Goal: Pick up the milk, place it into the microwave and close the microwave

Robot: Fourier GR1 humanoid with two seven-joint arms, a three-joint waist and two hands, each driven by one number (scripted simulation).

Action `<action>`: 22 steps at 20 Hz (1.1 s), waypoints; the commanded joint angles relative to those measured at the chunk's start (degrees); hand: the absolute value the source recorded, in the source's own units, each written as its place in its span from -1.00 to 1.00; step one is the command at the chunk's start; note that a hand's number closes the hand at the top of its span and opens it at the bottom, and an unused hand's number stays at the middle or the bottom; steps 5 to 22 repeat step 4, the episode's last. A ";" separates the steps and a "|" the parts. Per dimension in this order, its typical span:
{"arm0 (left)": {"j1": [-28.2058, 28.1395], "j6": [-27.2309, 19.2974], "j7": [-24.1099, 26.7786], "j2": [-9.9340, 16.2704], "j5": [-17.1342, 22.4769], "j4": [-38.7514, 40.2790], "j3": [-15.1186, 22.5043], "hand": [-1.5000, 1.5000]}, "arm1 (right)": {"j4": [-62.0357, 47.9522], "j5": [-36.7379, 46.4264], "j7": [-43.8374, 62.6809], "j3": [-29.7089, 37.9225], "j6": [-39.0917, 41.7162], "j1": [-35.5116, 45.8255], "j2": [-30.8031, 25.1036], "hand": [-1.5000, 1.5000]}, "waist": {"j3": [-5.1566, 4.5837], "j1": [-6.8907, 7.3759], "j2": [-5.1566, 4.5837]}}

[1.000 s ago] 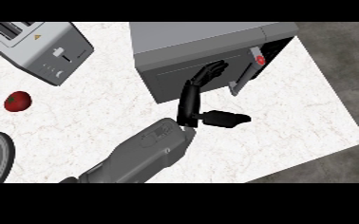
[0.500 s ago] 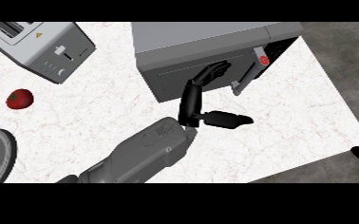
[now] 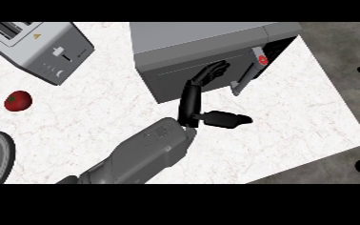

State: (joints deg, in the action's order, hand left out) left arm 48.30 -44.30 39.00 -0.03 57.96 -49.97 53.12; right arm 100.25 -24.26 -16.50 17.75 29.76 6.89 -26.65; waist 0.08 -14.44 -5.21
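Observation:
The grey microwave [image 3: 211, 38] stands at the counter's back, its door [image 3: 175, 78] almost shut. A narrow dark gap stays at the door's right edge. In that gap shows a small white piece with a red spot [image 3: 262, 60], seemingly the milk. My left hand [image 3: 190, 102] comes up from the lower left. Its straight fingers [image 3: 213, 71] lie against the door's front and the thumb sticks out to the right. It holds nothing. Of my right hand only a dark sliver [image 3: 355, 158] shows at the right edge.
A silver toaster [image 3: 45, 50] sits at the back left. A red tomato [image 3: 18, 100] lies near the left edge, and a dark round rim [image 3: 5, 157] peeks in below it. The counter ends at the right in a slanted edge [image 3: 330, 90].
My left hand stays with its fingers on the microwave door, which has hardly moved. A dark sliver has come in at the right edge.

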 commanded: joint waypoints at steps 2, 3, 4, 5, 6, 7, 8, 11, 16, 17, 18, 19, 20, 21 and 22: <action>3.98 -1.08 -0.07 0.03 2.33 5.29 -4.04 -1.00 | -3.21 -3.44 1.21 0.97 1.10 2.19 -1.15 -1.00 | -0.09 -0.20 -0.43; 3.54 -0.80 0.29 0.03 2.61 5.17 -3.86 -1.00 | -3.75 -3.70 1.10 0.88 1.85 2.10 -1.41 -1.00 | -0.06 -0.74 -0.84; 3.93 -0.84 0.44 0.03 2.65 5.10 -3.31 -1.00 | -4.43 -4.23 1.51 0.61 2.12 2.66 -1.52 -1.00 | -0.05 -0.53 -0.59; 3.93 -0.84 0.44 0.03 2.65 5.10 -3.31 -1.00 | -4.43 -4.23 1.51 0.61 2.12 2.66 -1.52 -1.00 | -0.05 -0.53 -0.59; 3.93 -0.84 0.44 0.03 2.65 5.10 -3.31 -1.00 | -4.43 -4.23 1.51 0.61 2.12 2.66 -1.52 -1.00 | -0.05 -0.53 -0.59; 3.93 -0.84 0.44 0.03 2.65 5.10 -3.31 -1.00 | -4.43 -4.23 1.51 0.61 2.12 2.66 -1.52 -1.00 | -0.05 -0.53 -0.59; 3.93 -0.84 0.44 0.03 2.65 5.10 -3.31 -1.00 | -4.43 -4.23 1.51 0.61 2.12 2.66 -1.52 -1.00 | -0.05 -0.53 -0.59; 3.93 -0.84 0.44 0.03 2.65 5.10 -3.31 -1.00 | -4.43 -4.23 1.51 0.61 2.12 2.66 -1.52 -1.00 | -0.05 -0.53 -0.59; 3.93 -0.84 0.44 0.03 2.65 5.10 -3.31 -1.00 | -4.43 -4.23 1.51 0.61 2.12 2.66 -1.52 -1.00 | -0.05 -0.53 -0.59; 3.93 -0.84 0.44 0.03 2.65 5.10 -3.31 -1.00 | -4.43 -4.23 1.51 0.61 2.12 2.66 -1.52 -1.00 | -0.05 -0.53 -0.59; 3.93 -0.84 0.44 0.03 2.65 5.10 -3.31 -1.00 | -4.43 -4.23 1.51 0.61 2.12 2.66 -1.52 -1.00 | -0.05 -0.53 -0.59; 3.93 -0.84 0.44 0.03 2.65 5.10 -3.31 -1.00 | -4.43 -4.23 1.51 0.61 2.12 2.66 -1.52 -1.00 | -0.05 -0.53 -0.59; 3.93 -0.84 0.44 0.03 2.65 5.10 -3.31 -1.00 | -4.43 -4.23 1.51 0.61 2.12 2.66 -1.52 -1.00 | -0.05 -0.53 -0.59; 3.93 -0.84 0.44 0.03 2.65 5.10 -3.31 -1.00 | -4.43 -4.23 1.51 0.61 2.12 2.66 -1.52 -1.00 | -0.05 -0.53 -0.59; 3.93 -0.84 0.44 0.03 2.65 5.10 -3.31 -1.00 | -4.43 -4.23 1.51 0.61 2.12 2.66 -1.52 -1.00 | -0.05 -0.53 -0.59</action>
